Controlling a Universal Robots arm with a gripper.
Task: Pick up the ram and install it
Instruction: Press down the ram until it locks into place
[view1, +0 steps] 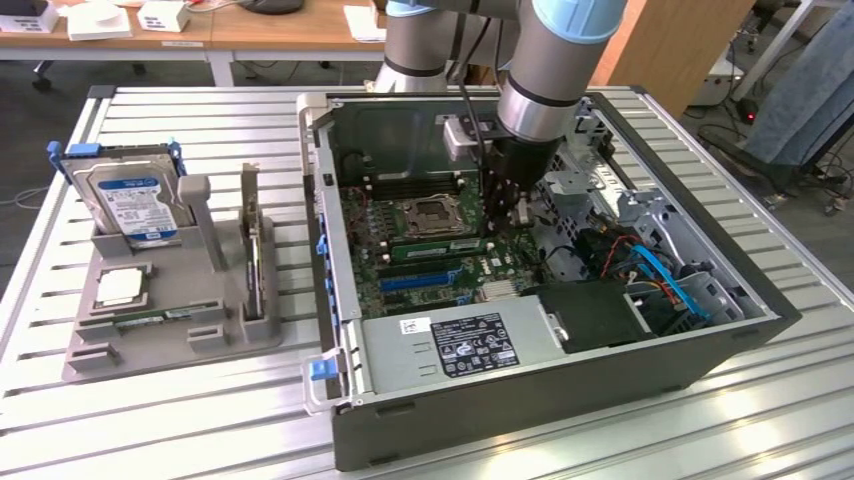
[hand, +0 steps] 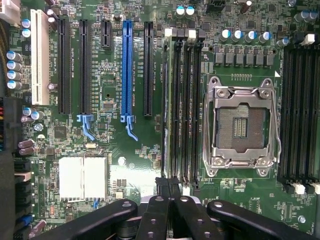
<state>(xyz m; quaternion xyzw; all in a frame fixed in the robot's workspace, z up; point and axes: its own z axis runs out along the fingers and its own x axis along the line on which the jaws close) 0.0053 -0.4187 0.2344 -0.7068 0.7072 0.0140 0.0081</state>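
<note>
One claw (hand: 168, 184) is shut tight and holds nothing that I can see. It sits right over one end of the ram (hand: 165, 110). The ram stands on its edge in the outermost of the memory slots (hand: 186, 110), near the empty processor socket (hand: 240, 127). Placing looks done. I cannot tell if the ram is pushed all the way in.

A: Bright, even light from overhead; the slatted table (view1: 160, 420) gleams pale.
B: Inside the computer case (view1: 534, 400), shadow pools beneath the arm (view1: 554, 70). Any glare?
A: Soft sheen on the processor socket (hand: 240, 125), wrist view.
</note>
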